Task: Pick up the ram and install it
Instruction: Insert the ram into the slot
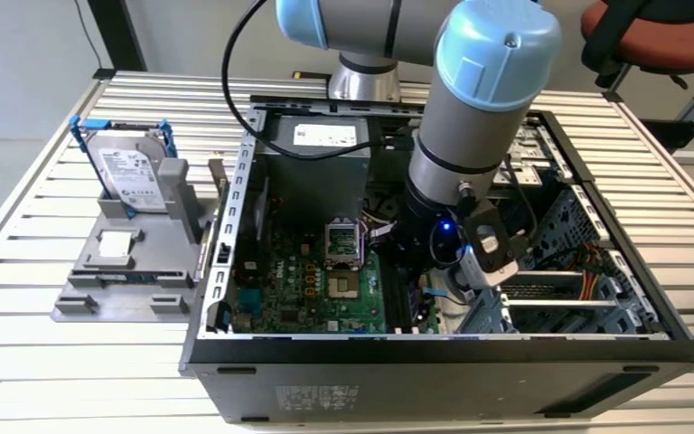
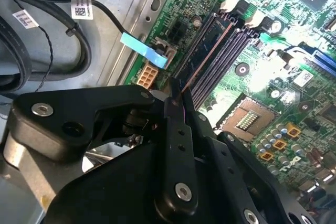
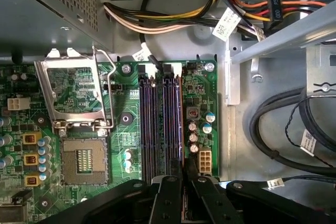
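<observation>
Two black fingers [image 3: 169, 192] pinch the ram [image 3: 181, 129], a thin stick held edge-on above the black slots [image 3: 157, 124] of the green motherboard [image 3: 123, 140]. Around them stands an open computer case [image 1: 220, 271] on a slatted counter [image 1: 33, 271], beside a silver hard drive [image 1: 130, 169].

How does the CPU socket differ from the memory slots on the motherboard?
The CPU socket is square; the memory slots are long and narrow. The socket is single, with a metal frame; the slots are several, dark, lying side by side. Both sit on the green motherboard.
</observation>
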Robot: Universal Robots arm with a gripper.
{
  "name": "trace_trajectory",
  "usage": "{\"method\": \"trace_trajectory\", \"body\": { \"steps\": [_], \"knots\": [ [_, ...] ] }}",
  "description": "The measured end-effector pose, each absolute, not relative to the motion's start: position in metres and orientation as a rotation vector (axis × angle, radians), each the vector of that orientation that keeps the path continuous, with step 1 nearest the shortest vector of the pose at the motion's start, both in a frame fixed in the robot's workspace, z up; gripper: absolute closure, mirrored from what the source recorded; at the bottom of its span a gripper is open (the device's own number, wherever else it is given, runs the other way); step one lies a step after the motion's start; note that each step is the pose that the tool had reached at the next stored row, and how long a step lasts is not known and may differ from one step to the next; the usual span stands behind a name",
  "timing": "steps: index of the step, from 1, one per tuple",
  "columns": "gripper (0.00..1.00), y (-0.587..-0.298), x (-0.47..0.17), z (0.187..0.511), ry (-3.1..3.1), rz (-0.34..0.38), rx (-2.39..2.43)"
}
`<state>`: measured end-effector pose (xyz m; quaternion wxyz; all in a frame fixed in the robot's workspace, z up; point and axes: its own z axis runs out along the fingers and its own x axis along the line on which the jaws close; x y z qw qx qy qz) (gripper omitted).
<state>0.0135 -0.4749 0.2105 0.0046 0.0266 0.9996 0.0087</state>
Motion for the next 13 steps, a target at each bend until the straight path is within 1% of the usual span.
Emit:
{"method": "trace_trajectory", "body": {
  "steps": [8, 9, 13],
  "knots": [
    [1.00, -0.4747, 0.0135, 0.2095, 3.131, 0.029, 0.084],
    [0.00, -0.4745, 0.0136, 0.2092, 3.131, 0.031, 0.084],
    [0.00, -0.4748, 0.0135, 0.2097, 3.131, 0.028, 0.084]
  ]
}}
